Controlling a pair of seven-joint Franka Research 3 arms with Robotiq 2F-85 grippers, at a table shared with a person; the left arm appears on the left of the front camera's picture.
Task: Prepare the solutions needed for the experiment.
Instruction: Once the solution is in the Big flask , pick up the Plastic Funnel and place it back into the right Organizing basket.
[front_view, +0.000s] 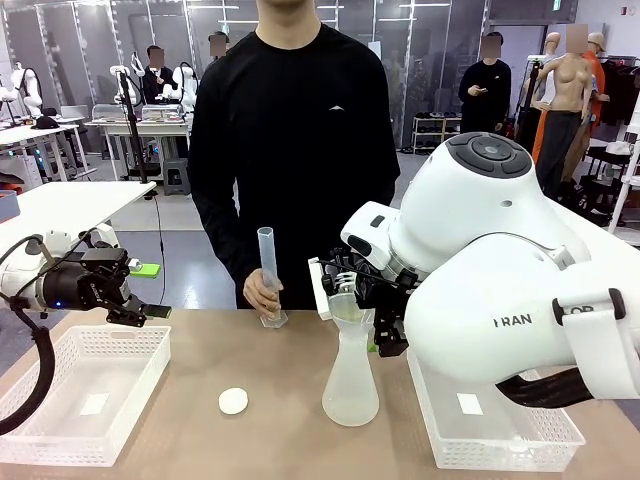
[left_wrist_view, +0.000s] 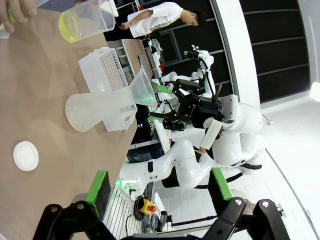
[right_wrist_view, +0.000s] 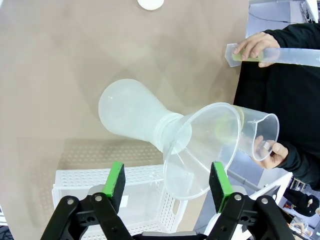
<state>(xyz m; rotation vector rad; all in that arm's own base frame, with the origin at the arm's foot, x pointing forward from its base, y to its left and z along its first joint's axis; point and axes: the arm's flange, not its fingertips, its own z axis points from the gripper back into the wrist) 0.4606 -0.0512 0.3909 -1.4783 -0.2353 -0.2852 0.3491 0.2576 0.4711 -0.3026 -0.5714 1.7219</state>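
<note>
The solution shows as a yellow layer (left_wrist_view: 70, 26) in a clear beaker (right_wrist_view: 257, 134) that the person's hand (right_wrist_view: 272, 152) holds just beyond the funnel (right_wrist_view: 202, 150). The funnel sits in the neck of a frosted flask (front_view: 350, 385) standing mid-table. The person's other hand holds a graduated cylinder (front_view: 266, 262) upright on the table. My right gripper (right_wrist_view: 169, 180) is open, its green pads (right_wrist_view: 117, 180) on either side of the funnel's rim at close range. Off to the left, my left gripper (left_wrist_view: 159, 185) hangs open over a basket (front_view: 85, 395), far from the flask.
A small white round cap (front_view: 233, 401) lies on the table left of the flask. A second white basket (front_view: 500, 425) stands at the right, under my right arm. The person stands at the far edge behind the flask.
</note>
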